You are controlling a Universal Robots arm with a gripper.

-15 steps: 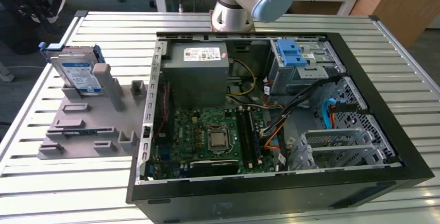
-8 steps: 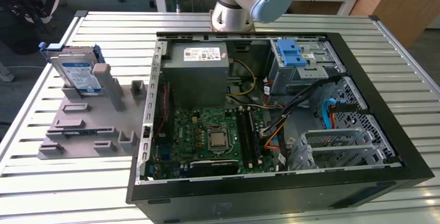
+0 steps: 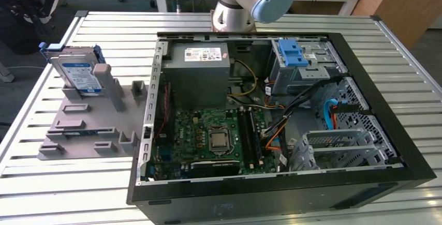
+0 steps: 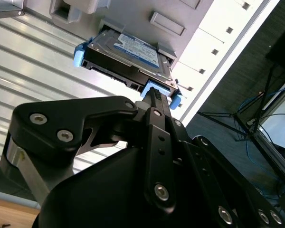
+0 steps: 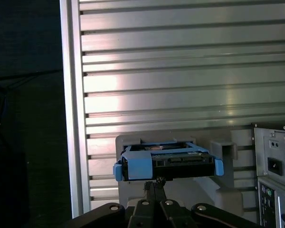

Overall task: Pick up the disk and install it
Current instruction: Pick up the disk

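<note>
1. Spanning the scene before you, the slatted metal tabletop (image 3: 117,28) carries everything.
2. Your open computer case (image 3: 276,196) lies on its side toward the exterior view's right. The green board, the grey power-supply box (image 3: 200,75) and a blue latch (image 3: 293,54) on the drive cage are exposed.
3. Your arm (image 3: 241,0) stands behind the case, at the far edge of the tabletop.
4. A grey holder (image 3: 83,126) sits on the tabletop just beside the case, on the exterior view's left.
5. The disk (image 3: 77,72) stands on edge in that holder, not yet in the case. Both wrist views show its blue rails, and the second shows its label.
6. Your hand (image 5: 156,181) is narrow, its fingertips drawn together with nothing between them. In the second wrist view its tips (image 4: 155,95) line up with the disk's blue end. They do not touch it.
</note>
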